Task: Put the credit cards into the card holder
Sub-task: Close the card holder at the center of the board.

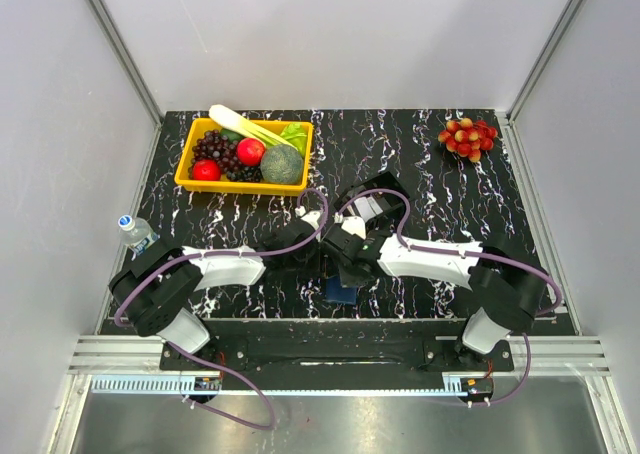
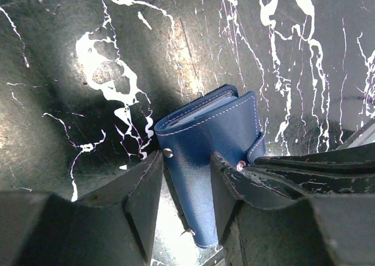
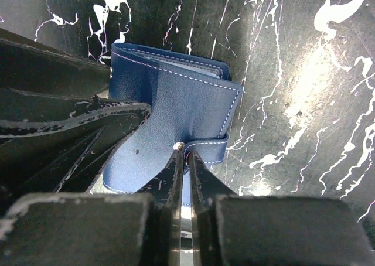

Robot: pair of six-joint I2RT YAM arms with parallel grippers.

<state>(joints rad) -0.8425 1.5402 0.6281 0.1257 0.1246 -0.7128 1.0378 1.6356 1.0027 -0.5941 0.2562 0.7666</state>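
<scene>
Yellow fruit tray well behind card holder

Top view looks bright and even to me. On my right wrist feed, glare flares off the table right of the card holder; below it, dark blur.

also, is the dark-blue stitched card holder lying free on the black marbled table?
No, the left wrist view shows the dark-blue stitched card holder clamped between the left gripper's fingers.
</scene>
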